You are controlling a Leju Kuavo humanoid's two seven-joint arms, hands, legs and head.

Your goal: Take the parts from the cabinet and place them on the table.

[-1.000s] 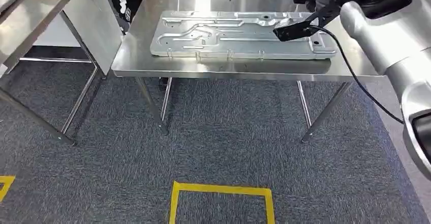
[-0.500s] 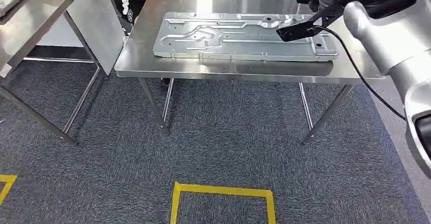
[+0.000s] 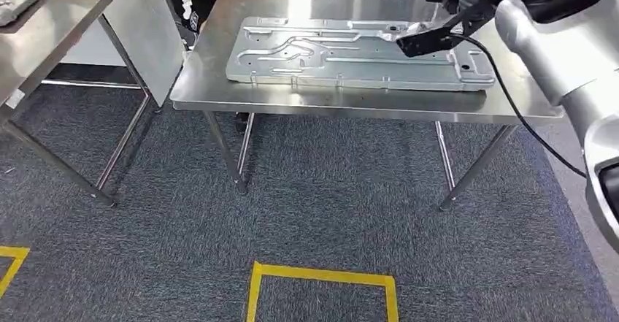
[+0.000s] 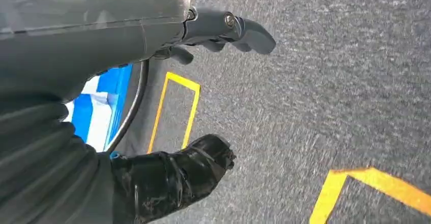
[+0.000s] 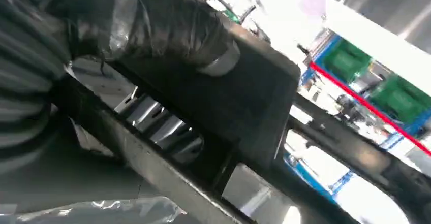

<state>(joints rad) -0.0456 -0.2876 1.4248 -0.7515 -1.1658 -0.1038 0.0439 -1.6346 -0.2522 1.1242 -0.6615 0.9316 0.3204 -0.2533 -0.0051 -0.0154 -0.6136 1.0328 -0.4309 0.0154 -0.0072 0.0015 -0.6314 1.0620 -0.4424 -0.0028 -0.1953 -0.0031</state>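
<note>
One part is lying on the table, and another is coming.

The shiny steel table is carrying a big flat silver metal plate with bumps and grooves. The right hand is clamping a dark flat metal part above the table's far side, not yet put down. The left hand is hanging over the grey carpet, fingers curled, holding nothing.
</note>
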